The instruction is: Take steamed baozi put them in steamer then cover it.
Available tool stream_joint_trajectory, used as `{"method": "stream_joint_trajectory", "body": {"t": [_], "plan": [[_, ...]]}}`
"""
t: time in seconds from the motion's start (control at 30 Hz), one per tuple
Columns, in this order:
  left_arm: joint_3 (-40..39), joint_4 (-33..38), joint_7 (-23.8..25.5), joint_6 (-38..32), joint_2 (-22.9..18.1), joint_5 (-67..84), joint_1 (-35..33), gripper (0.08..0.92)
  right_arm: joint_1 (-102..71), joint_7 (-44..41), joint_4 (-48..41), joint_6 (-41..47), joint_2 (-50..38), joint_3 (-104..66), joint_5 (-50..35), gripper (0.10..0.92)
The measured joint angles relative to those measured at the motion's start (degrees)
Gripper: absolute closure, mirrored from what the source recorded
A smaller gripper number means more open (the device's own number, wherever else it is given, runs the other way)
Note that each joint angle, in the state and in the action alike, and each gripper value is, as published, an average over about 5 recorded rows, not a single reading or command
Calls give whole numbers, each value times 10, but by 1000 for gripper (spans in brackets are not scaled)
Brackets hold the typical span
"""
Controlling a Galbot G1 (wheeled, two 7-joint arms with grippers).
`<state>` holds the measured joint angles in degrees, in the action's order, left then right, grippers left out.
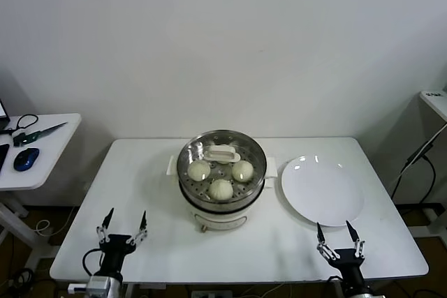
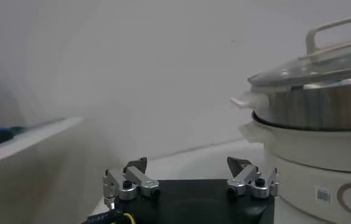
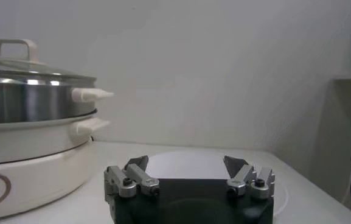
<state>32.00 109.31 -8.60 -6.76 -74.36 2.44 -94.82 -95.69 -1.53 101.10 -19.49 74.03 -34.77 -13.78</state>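
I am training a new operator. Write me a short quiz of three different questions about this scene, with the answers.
1. True or false: the cover sits on the steamer.
2. How many steamed baozi can be counted through the glass in the head view?
3. Which is right? A: the white plate holds one bun. B: the white plate is bare and lies beside the steamer, on the robot's right. C: the white plate is under the steamer.

Key
1. True.
2. Three are clear; a fourth may hide under the handle.
3. B. Both the left gripper and the right gripper are open near the table's front edge, holding nothing.
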Motion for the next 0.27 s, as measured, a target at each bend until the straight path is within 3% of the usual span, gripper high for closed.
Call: {"method": "stream_joint_trajectory", "body": {"t": [0.27], "plan": [[-1,-8,-1,-16,-2,12,-10,177,1,0,0,0,1,0,1,203]]}}
